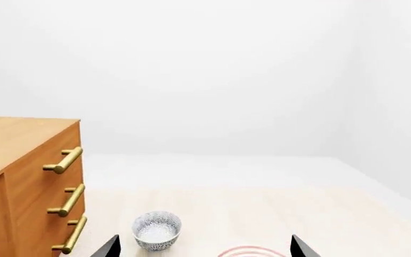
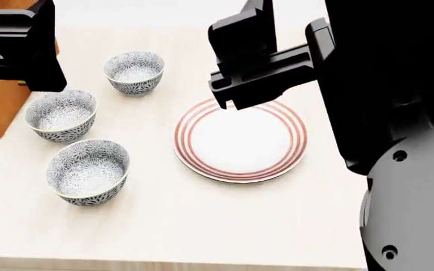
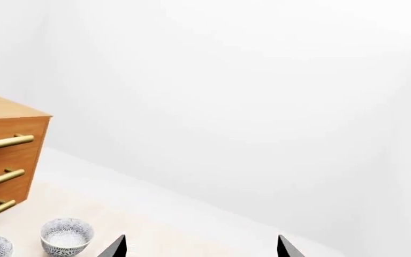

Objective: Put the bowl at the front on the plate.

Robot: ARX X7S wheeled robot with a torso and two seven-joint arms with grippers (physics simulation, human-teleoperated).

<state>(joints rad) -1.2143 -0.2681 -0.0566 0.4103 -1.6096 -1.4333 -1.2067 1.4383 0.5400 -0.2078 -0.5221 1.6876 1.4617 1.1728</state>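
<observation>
Head view only: front bowl (image 2: 88,171) on table (image 2: 225,226), left of plate (image 2: 241,139), apart, w/ bare tabletop between. Wrist views add dresser (image 1: 27,182). Left gripper (image 1: 204,247) & right gripper (image 3: 202,247) fingers spread, empty.

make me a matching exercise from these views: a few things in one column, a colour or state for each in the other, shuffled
Things:
1. plate
2. front bowl
3. drawer handles
4. left claw

Descriptions:
A. brass coloured
B. open, holding nothing
C. white with red rings, nothing on it
D. grey floral pattern, standing on the table nearest the robot

Pairs: 1-C, 2-D, 3-A, 4-B
</observation>
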